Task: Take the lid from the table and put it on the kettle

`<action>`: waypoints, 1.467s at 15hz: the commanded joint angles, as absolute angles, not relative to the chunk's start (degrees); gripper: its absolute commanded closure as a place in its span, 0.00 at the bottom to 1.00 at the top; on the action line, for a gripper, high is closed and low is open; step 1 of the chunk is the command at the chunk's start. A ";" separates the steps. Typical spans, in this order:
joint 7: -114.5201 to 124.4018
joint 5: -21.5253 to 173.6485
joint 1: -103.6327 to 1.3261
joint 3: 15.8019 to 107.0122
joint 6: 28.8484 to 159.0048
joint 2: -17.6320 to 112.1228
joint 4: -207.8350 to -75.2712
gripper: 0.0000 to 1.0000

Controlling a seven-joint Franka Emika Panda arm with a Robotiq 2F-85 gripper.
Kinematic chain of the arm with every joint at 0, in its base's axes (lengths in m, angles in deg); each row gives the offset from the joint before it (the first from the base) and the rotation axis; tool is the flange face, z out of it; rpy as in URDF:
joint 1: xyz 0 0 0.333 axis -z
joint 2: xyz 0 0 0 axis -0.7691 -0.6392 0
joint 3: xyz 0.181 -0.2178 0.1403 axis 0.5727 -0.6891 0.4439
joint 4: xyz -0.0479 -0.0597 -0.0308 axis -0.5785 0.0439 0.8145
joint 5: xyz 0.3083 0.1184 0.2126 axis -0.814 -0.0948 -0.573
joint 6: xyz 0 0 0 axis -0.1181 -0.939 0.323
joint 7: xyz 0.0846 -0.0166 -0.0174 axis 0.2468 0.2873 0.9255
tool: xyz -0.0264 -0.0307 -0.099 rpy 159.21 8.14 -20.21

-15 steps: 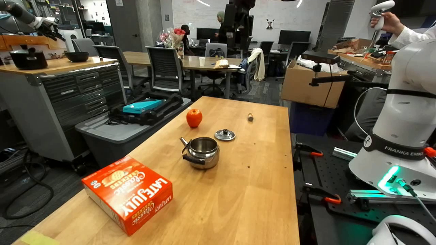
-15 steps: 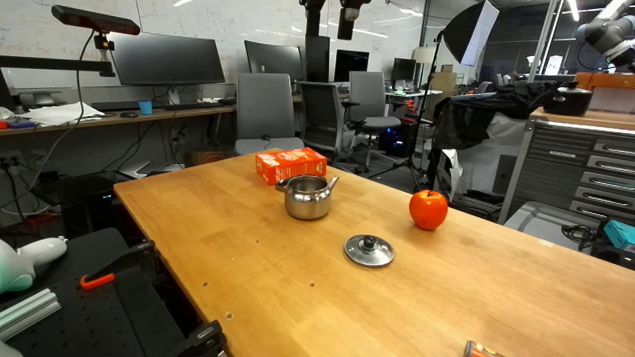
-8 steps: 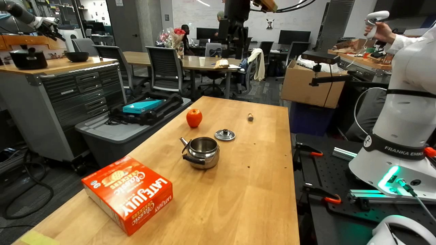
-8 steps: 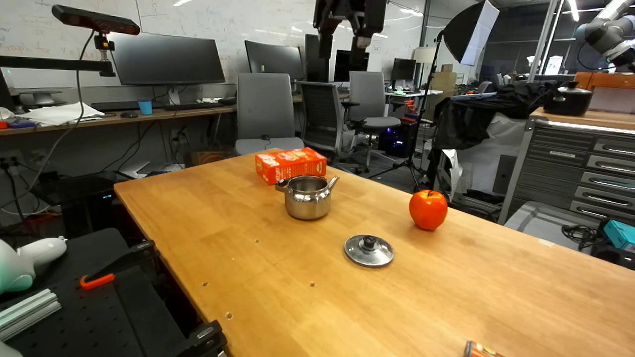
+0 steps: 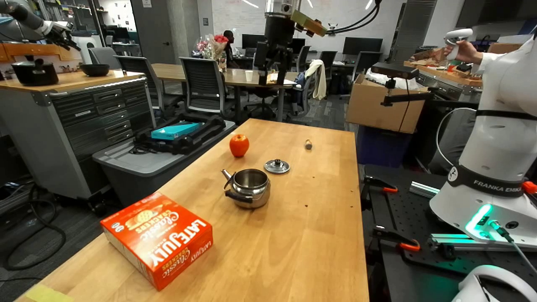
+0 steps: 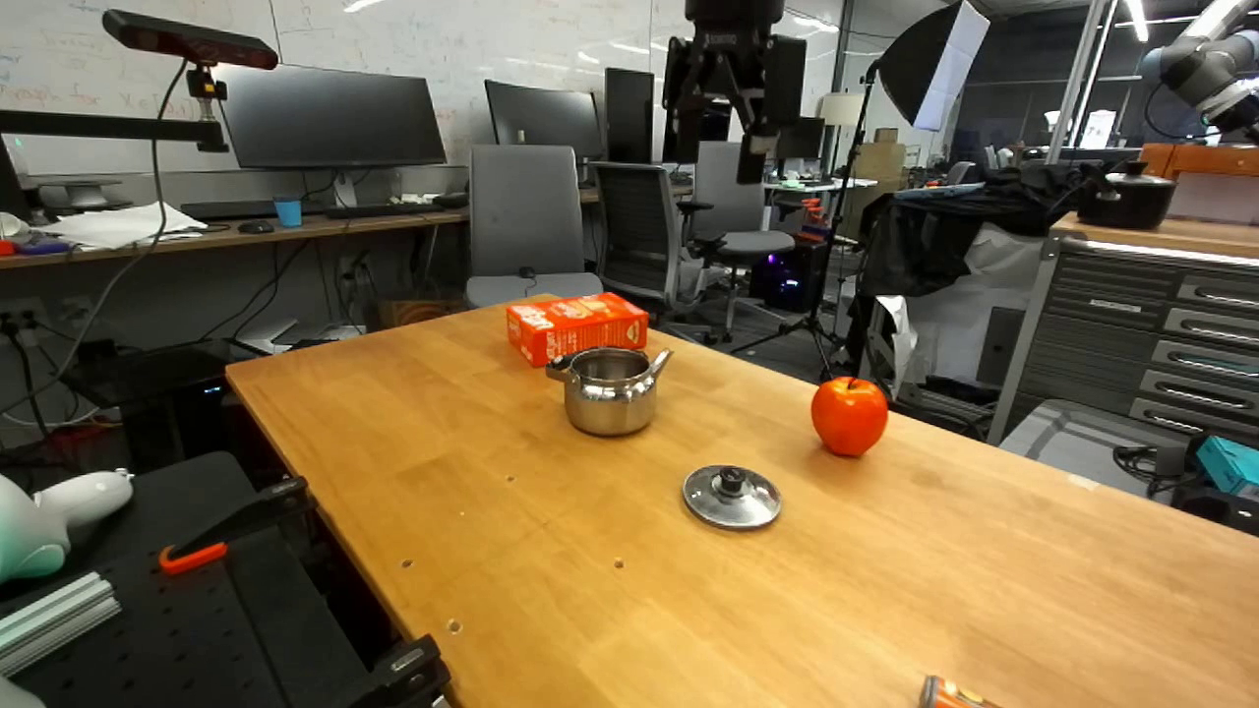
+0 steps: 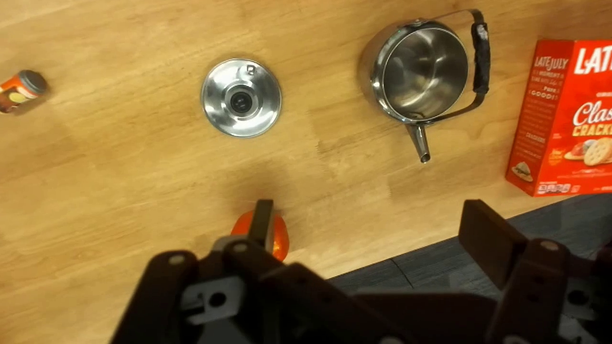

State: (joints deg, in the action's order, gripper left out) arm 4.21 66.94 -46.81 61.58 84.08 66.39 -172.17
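Our lid (image 7: 241,98) lies flat on the desk (image 6: 551,619), knob (image 6: 731,479) up, near the kettle (image 6: 610,398) but apart from it. The tool (image 7: 373,227) hangs well above, its fingers (image 7: 490,239) spread wide with nothing between them. In both exterior views we see plenty of air beneath it, so we take the step in hand to be the approach: the lid is not yet gripped, and the kettle stands upright with its mouth uncovered.

In the wrist view the lid sits past the fingers, outside their gap, while one finger hides part of the red apple (image 6: 849,416). As we judge it, the next move calls for carrying the tool across until the knob falls midway between the fingers, then coming straight down to pinch the knob rather than the rim, which we expect to be slick. We should mind the apple, since a spread finger could nudge it. Then we would lift level and cross to the kettle, whose handle (image 7: 481,59) is swung to the side away from the lid and looks to leave the mouth free
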 commanded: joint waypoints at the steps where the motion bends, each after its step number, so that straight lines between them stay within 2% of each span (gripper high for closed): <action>1: 5.99 65.58 -46.28 61.06 86.77 63.33 -170.85 0.00; 22: 13.55 59.70 -42.22 59.69 94.62 56.46 -176.92 0.00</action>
